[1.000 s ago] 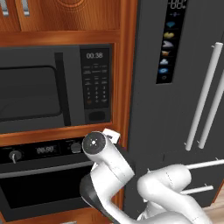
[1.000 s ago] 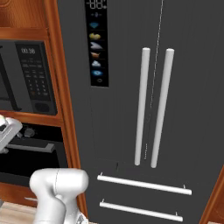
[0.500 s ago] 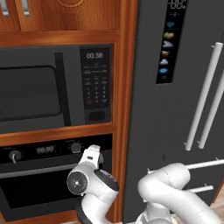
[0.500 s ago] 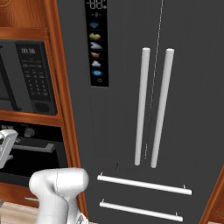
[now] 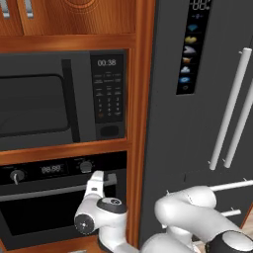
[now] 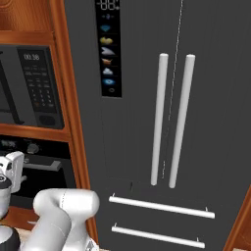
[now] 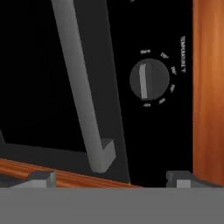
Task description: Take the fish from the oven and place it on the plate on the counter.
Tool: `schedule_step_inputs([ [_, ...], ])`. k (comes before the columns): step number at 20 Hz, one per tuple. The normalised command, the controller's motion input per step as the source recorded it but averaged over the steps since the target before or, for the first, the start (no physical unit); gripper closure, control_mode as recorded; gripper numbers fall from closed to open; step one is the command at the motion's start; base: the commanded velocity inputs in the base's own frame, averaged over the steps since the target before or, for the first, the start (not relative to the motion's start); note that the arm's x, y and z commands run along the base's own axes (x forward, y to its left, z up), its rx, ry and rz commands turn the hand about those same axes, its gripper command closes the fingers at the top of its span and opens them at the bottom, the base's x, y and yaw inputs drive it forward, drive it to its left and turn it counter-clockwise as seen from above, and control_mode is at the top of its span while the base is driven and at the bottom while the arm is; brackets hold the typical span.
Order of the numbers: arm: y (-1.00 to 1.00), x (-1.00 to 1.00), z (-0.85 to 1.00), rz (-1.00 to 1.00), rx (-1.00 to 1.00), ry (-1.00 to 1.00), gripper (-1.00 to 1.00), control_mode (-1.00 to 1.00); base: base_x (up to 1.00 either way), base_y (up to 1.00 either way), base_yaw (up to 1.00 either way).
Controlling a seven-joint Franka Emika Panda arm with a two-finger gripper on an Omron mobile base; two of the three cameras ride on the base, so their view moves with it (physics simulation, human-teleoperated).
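Fish is nowhere to be seen yet; it presumably lies behind the closed door of the oven (image 5: 59, 207), so the door has to come open first. That is likely why the gripper (image 5: 95, 182) sits just short of the right end of the oven's handle (image 5: 49, 190), just below the right knob (image 5: 86, 166), with the white arm folded low in front of the door. In the hand view the two dark finger tips (image 7: 41, 177) stand wide apart with nothing between them, and the handle (image 7: 81, 87) runs slantwise ahead of them because the hand is rolled. The handle is a flat, matte grey bar ending in a short bent bracket. The knob (image 7: 148, 79) is round and dark with a grey pointer, set in glossy black. Warm grained wood (image 7: 208, 87) frames the oven.
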Motion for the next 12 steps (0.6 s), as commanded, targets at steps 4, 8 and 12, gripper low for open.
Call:
schedule_step_inputs([
  [4, 0.29, 0.59, -0.47, 0.00, -0.10, -0.04, -1.00, -1.00, 0.00, 0.00, 0.00],
  [8, 0.16, 0.66, -0.47, 0.00, -0.07, 0.00, -1.00, -1.00, 0.00, 0.00, 0.00],
  [12, 0.17, 0.47, -0.40, 0.00, -0.07, 0.00, -1.00, -1.00, 0.00, 0.00, 0.00],
])
